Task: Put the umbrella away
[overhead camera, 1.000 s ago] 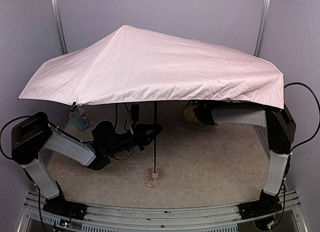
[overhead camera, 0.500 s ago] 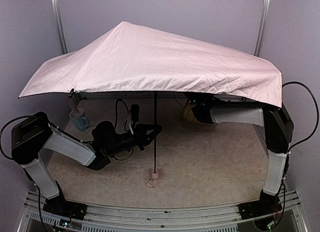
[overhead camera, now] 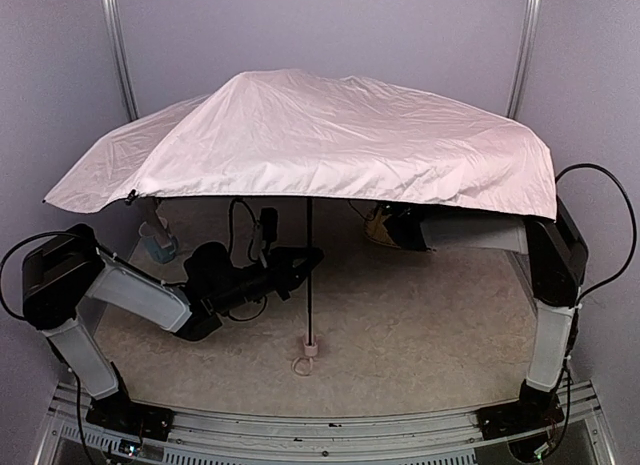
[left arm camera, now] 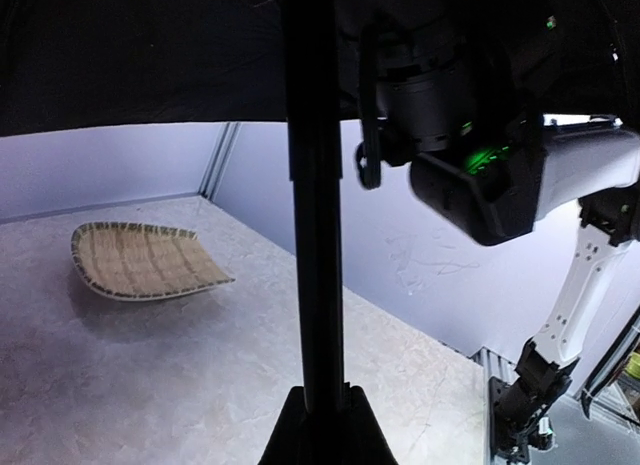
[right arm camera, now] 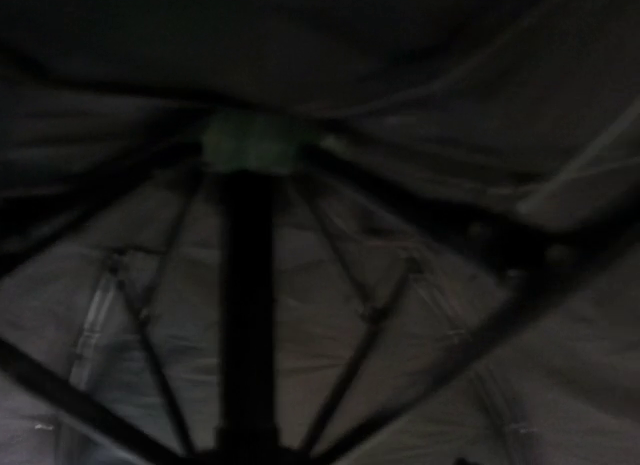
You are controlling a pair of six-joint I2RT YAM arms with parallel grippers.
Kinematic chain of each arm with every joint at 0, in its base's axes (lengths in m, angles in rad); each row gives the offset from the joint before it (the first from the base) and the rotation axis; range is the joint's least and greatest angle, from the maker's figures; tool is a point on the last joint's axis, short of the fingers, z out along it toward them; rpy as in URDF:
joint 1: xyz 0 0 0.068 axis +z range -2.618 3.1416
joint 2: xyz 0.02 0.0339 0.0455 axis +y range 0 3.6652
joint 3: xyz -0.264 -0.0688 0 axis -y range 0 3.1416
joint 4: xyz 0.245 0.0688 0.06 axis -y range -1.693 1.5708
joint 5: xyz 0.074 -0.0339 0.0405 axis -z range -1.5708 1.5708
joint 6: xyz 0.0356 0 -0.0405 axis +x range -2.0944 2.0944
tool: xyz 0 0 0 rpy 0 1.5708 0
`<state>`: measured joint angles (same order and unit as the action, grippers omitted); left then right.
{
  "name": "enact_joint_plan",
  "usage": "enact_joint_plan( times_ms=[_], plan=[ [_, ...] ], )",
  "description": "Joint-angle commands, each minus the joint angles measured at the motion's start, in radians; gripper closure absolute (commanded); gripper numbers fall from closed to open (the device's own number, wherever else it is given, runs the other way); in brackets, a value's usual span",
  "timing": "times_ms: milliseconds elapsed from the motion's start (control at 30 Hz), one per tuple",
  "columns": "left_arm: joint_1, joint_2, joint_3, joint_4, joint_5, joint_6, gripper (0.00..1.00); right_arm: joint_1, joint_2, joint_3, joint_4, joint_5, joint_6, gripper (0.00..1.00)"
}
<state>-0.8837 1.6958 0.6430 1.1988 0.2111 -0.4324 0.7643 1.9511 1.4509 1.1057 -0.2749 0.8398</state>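
The umbrella stands open in the middle of the table, and its pale pink canopy covers most of the top view. Its thin dark shaft is upright, with the small handle resting on the table. My left gripper is shut on the shaft about halfway up; the left wrist view shows the shaft rising from between its jaws. My right gripper is hidden under the canopy in the top view. It is partly open near the shaft, below the rib hub seen in the dark right wrist view.
A woven bamboo tray lies at the back of the table and partly shows behind the right arm. A blue cup stands at the left under the canopy's edge. The umbrella's strap loop lies by the handle. Walls stand close on both sides.
The canopy has changed shape. Its peak has flattened and shifted right, and its left side has folded and sagged. The left gripper has stayed on the shaft.
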Motion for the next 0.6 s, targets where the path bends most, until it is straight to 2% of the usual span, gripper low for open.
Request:
enact_joint_plan(
  times_ms=[0, 133, 267, 467, 567],
  plan=[
    [-0.009, -0.04, 0.023, -0.031, -0.063, 0.093, 1.0, 0.003, -0.092, -0.045, -0.127, 0.163, -0.177, 0.43],
    [-0.011, -0.058, 0.077, -0.187, -0.152, 0.158, 1.0, 0.053, -0.151, -0.079, -0.227, 0.323, -0.446, 0.44],
    [-0.03, -0.07, 0.136, -0.31, -0.253, 0.25, 1.0, 0.086, -0.165, -0.069, -0.31, 0.502, -0.649, 0.55],
    [-0.051, -0.06, 0.179, -0.375, -0.335, 0.298, 1.0, 0.097, -0.163, -0.059, -0.337, 0.606, -0.7, 0.56],
    [-0.075, -0.043, 0.203, -0.409, -0.376, 0.339, 1.0, 0.099, -0.171, -0.06, -0.323, 0.62, -0.712, 0.69]
  ],
)
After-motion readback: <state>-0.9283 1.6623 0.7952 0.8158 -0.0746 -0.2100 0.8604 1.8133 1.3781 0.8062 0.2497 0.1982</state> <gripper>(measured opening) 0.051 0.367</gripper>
